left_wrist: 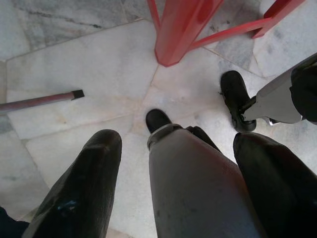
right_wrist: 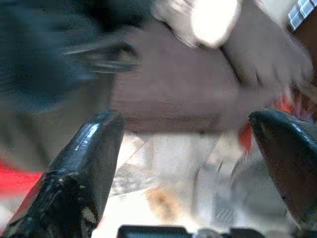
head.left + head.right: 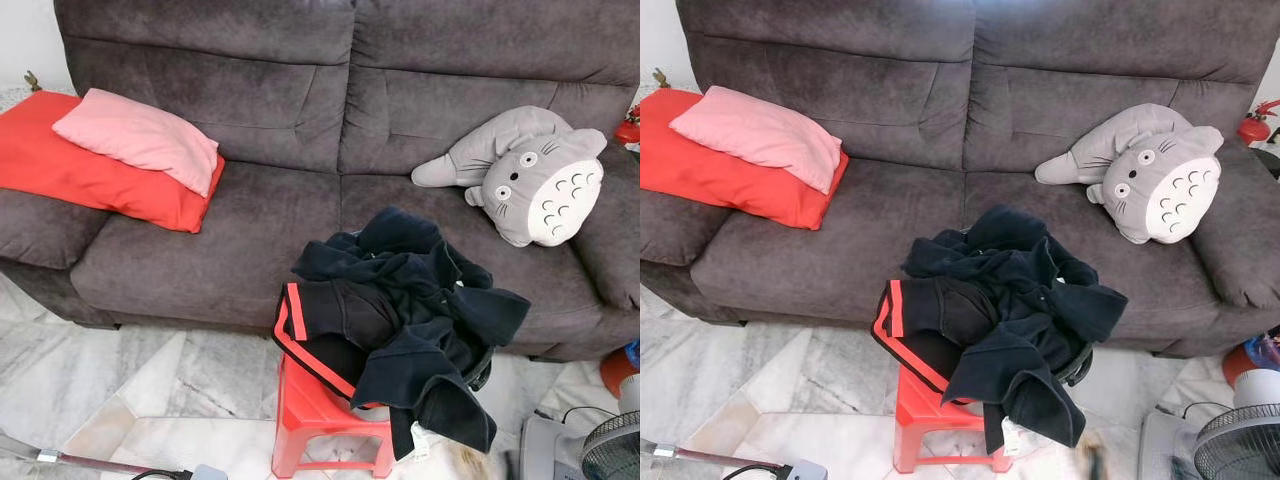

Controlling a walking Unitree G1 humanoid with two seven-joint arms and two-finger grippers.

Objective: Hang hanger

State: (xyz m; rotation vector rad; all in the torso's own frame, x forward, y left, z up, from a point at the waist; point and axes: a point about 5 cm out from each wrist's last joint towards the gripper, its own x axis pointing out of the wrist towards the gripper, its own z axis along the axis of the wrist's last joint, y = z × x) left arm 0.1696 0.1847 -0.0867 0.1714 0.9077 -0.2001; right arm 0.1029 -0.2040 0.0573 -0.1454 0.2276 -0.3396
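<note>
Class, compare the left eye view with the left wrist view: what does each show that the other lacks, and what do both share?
Left eye view alone: a grey sofa with a pink pillow on a red cushion, a grey plush toy, and dark clothes heaped on the red stool.

Left wrist view alone: the left gripper, fingers apart, pointing down at the floor, plus the robot's black feet.

Both: the red stool's legs and the pale marble floor.
</note>
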